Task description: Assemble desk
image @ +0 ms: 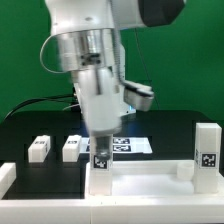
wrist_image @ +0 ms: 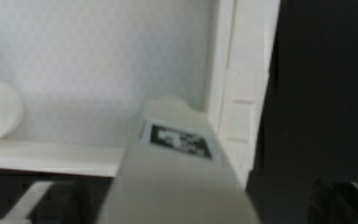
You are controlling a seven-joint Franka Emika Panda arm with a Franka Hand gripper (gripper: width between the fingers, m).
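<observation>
No words, numbers or brands are readable. In the exterior view, black-and-white square tags mark the 3 o'clock leg (image: pixel 207 152), the 6 o'clock leg (image: pixel 101 172) and the marker board (image: pixel 135 146). The wrist view shows one blurred tag (wrist_image: pixel 179 140).

Gripper (image: pixel 100 148) over tagged leg (image: pixel 100 162) at desk panel (image: pixel 150 178) corner, second leg (image: pixel 207 148) upright at opposite corner, two loose legs (image: pixel 40 148) (image: pixel 72 148) on black table (image: pixel 20 130)

Bright, even lighting, faint shadows; both views soft, the wrist view blurred worst
</observation>
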